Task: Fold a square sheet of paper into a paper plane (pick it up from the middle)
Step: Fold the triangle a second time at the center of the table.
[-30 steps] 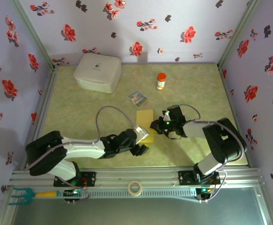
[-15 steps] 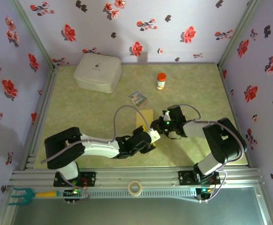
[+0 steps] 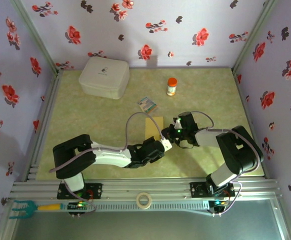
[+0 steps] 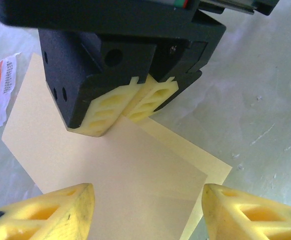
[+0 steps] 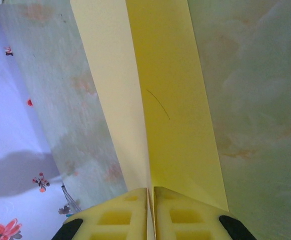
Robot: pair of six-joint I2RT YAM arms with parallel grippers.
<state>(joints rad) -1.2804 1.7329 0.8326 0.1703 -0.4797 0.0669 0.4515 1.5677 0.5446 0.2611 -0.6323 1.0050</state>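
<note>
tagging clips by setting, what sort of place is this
Probably a lab robot test cell, not a home: a left arm and right arm bolted to an aluminium rail, floral-papered walls boxing in a tabletop, with props like a white box and an orange-capped bottle.

My arms [image 3: 110, 157]: white shells with black joints, grey looped cables [image 3: 135, 114], green lights [image 3: 80, 205] at the bases [image 3: 76, 192] by the front rail [image 3: 145, 186], ribbed yellow fingers [image 4: 55, 212].
</note>
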